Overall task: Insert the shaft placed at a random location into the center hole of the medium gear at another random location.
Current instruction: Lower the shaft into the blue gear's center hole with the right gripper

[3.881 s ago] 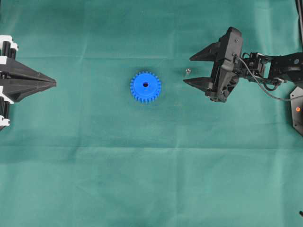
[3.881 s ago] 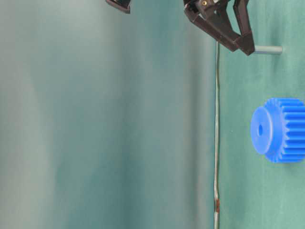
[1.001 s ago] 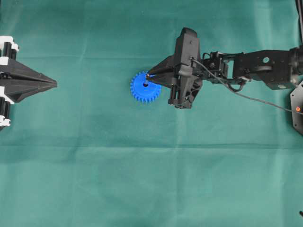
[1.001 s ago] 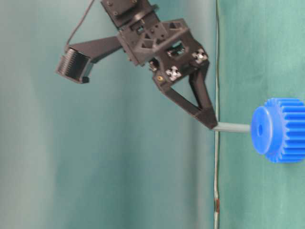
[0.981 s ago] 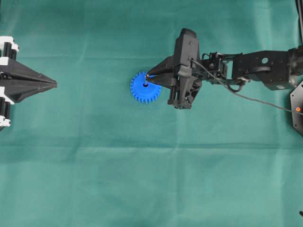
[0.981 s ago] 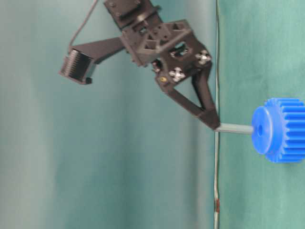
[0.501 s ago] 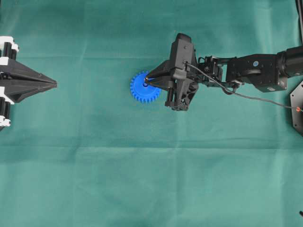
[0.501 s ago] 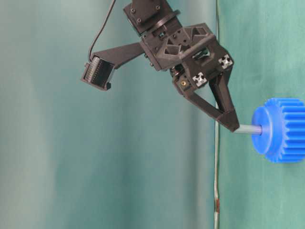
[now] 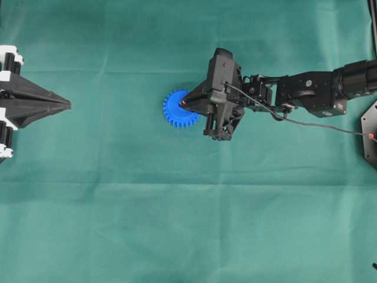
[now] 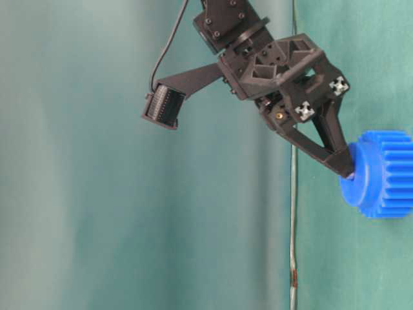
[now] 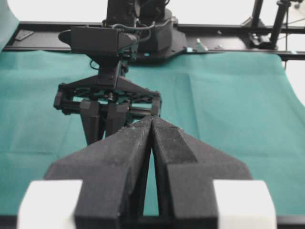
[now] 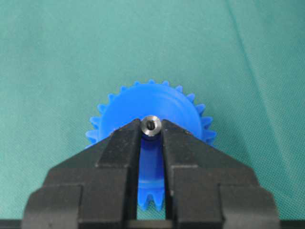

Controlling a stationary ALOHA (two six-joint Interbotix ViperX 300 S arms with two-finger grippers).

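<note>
The blue medium gear (image 9: 174, 109) lies flat on the green cloth near the middle. My right gripper (image 9: 182, 104) is over its centre, shut on the shaft (image 12: 151, 126), whose shiny round end shows between the fingertips (image 12: 125, 138). In the table-level view the fingertips (image 10: 342, 165) touch the raised hub of the medium gear (image 10: 382, 174), and no length of the shaft shows there. The center hole is hidden under the shaft and the gripper. My left gripper (image 9: 66, 105) rests shut at the left edge, far from the gear, holding nothing.
Green cloth (image 9: 177, 224) covers the whole table. The right arm (image 9: 312, 91) stretches in from the right edge. A black part with an orange dot (image 9: 370, 136) sits at the far right. In the left wrist view a black frame rail (image 11: 224, 28) runs along the back.
My right gripper has moved down onto the gear. The shaft, sticking out between fingertips and hub before, has slid in until the fingertips meet the hub. The left gripper stayed still.
</note>
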